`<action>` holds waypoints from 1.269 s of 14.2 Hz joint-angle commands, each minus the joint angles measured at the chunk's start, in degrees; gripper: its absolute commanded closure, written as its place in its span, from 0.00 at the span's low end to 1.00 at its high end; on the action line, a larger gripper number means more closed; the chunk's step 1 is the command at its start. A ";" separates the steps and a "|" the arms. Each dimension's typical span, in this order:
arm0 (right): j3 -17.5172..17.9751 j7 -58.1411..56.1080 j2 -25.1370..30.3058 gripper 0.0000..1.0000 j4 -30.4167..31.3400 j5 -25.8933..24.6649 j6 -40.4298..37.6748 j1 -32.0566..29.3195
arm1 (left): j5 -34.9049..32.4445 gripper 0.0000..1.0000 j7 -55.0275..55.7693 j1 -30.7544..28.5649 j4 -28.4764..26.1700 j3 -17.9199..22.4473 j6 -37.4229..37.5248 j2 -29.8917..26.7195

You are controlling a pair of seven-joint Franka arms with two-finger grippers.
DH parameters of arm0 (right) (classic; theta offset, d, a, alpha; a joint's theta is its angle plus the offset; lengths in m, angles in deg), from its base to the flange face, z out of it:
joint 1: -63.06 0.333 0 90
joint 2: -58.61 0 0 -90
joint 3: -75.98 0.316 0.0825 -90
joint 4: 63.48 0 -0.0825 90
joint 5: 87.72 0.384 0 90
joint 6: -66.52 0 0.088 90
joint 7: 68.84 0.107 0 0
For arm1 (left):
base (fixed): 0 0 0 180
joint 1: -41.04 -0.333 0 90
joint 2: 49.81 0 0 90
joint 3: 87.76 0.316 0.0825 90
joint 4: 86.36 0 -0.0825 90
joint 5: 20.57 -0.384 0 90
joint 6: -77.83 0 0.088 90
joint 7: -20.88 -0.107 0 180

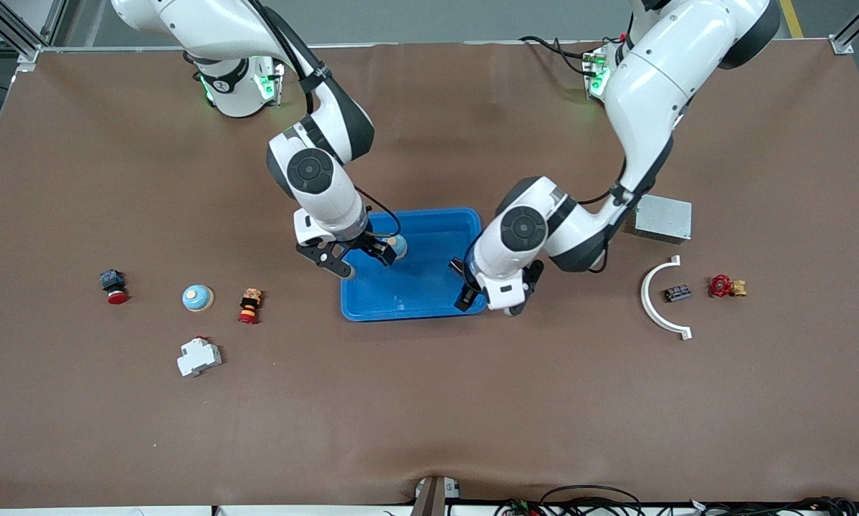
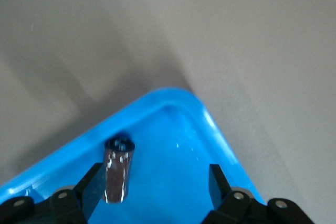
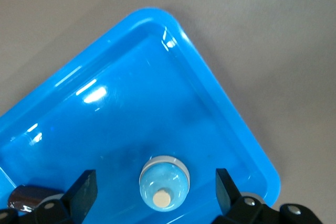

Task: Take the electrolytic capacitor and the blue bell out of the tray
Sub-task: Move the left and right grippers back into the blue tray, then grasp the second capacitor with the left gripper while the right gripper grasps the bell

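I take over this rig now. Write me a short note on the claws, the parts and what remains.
Left claw: above the tray, open over the electrolytic capacitor, not gripping.
Right claw: open, above the blue bell in the tray.
Done: neither part is out yet.
Left: grip and lift both parts, place them on the table.
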 commanded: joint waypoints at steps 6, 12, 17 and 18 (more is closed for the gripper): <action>-1.03 8.41 -1.89 0.00 1.18 -0.79 4.81 5.30 | -2.56 0.39 4.31 6.26 0.68 5.06 0.46 3.20; -1.29 8.50 -4.09 0.00 3.30 -1.05 9.75 6.62 | -2.65 1.00 3.95 7.05 1.12 5.06 0.81 3.03; -1.29 8.50 -6.02 0.00 3.21 -1.23 9.93 7.24 | -5.10 1.00 3.08 5.21 2.08 5.06 1.16 0.31; -1.29 8.59 -6.20 0.00 3.21 -1.23 10.01 7.41 | -5.46 1.00 1.25 4.42 2.18 5.06 2.21 -1.17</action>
